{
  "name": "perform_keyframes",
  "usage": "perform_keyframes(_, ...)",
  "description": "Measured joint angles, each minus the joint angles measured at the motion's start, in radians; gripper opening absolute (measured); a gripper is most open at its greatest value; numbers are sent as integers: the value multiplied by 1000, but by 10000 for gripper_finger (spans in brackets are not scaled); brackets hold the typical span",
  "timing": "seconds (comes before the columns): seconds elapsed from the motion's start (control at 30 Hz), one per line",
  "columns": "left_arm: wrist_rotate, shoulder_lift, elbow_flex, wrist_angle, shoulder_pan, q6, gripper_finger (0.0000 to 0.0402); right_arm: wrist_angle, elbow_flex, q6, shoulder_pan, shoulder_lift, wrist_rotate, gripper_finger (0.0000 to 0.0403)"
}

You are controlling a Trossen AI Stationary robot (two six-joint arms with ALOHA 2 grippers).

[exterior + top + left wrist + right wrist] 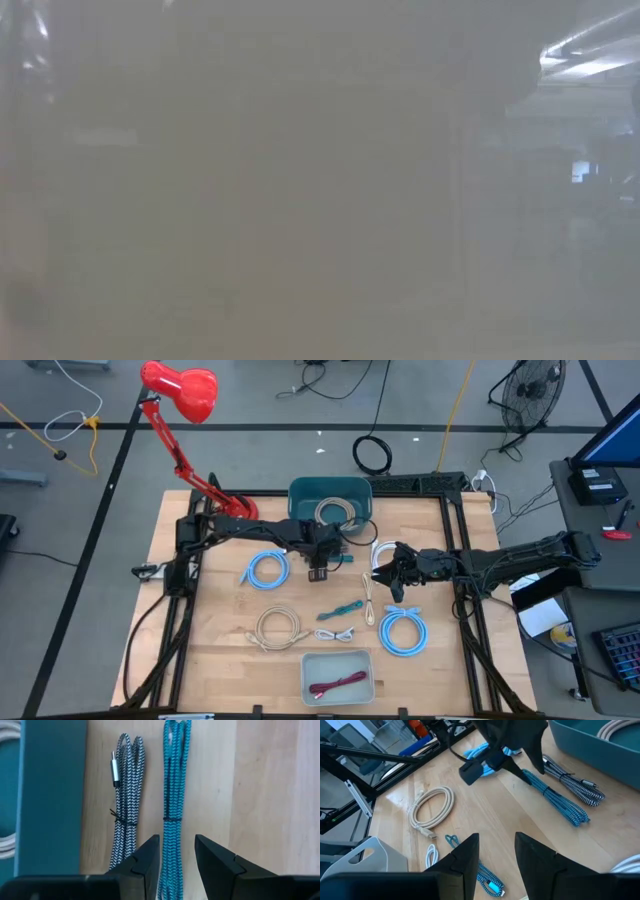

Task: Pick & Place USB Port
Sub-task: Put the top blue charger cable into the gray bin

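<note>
**Left arm poised over a braided USB cable beside the teal bin**

The left gripper hovers above the table near the teal bin at the far edge. Its fingers are parted and hold nothing, straddling the blue braided cable. Just beside it, between it and the bin wall, lies the black-and-white braided cable, its metal plug visible. The step in hand appears to be the approach before a grasp: the next move calls for a straight descent and closure on the blue bundle alone, without catching its neighbour.

The right gripper waits toward the right side of the table, fingers likewise apart and empty.

Count, from the high view: two light-blue coils, one left of centre and one toward the near right; one beige coil; two teal bundles; one small white cable; one grey tray at the near edge holding one red cable; one pale coil inside the bin. The low view shows nothing legible.
</note>
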Motion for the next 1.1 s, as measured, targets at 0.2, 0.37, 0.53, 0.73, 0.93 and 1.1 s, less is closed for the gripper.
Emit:
perform_keyframes(0.2,25,34,0,-18,4,9,127,0,0,3,0,0,3,116)
perform_keyframes(0.37,-5,43,0,-5,-6,48,127,-1,0,12,0,0,5,116)
perform_keyframes(0.53,-15,56,0,-4,2,57,127,0,0,19,0,0,5,116)
perform_keyframes(0.73,19,92,3,-24,1,51,126,0,0,33,0,0,5,116)
perform_keyframes(0.93,-4,101,16,-36,-21,49,84,3,0,39,0,0,5,116)
perform_keyframes(1.1,0,109,64,-66,-30,27,16,5,0,39,0,0,5,116)
